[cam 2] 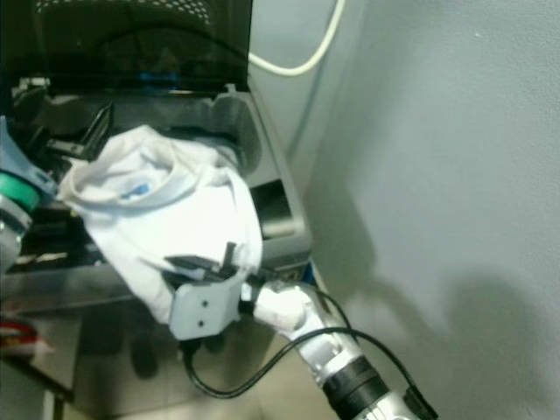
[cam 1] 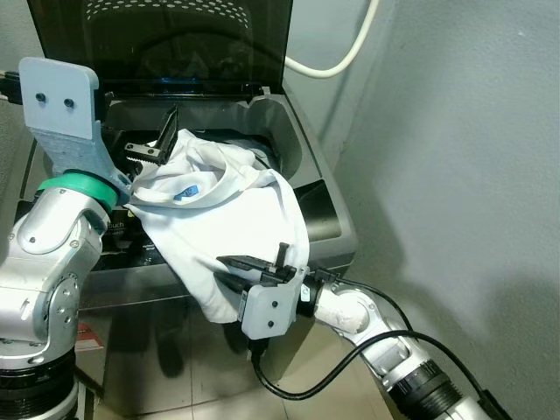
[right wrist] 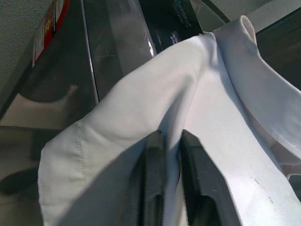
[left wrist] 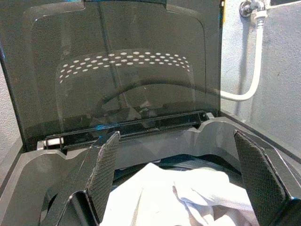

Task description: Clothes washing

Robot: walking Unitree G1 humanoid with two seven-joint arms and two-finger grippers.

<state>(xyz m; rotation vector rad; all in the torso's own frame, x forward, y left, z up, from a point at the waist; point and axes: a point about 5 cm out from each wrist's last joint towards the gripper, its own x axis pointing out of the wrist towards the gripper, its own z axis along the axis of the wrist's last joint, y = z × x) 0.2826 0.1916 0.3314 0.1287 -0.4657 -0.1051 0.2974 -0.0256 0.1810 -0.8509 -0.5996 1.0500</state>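
A soft white shirt (cam 1: 229, 219) is spilling from the grey washing machine (cam 1: 308, 166); right gripper (cam 1: 248, 271) pinching its hem, left gripper (cam 1: 150, 140) spread above.

Matt white cloth shirt (cam 1: 236, 219); washer (cam 1: 324, 197) probably glossy grey plastic.

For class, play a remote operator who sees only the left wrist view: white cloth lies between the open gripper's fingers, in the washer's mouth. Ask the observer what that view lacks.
Operator: Is the whole shirt inside?
Observer: No. The shirt drapes over the washer's front edge and hangs down outside.
Operator: Does anything hold the hanging part?
Observer: Yes. The right gripper is shut on a fold of it, low in front of the washer.
Operator: And my left gripper?
Observer: The left gripper is open, over the tub beside the collar.
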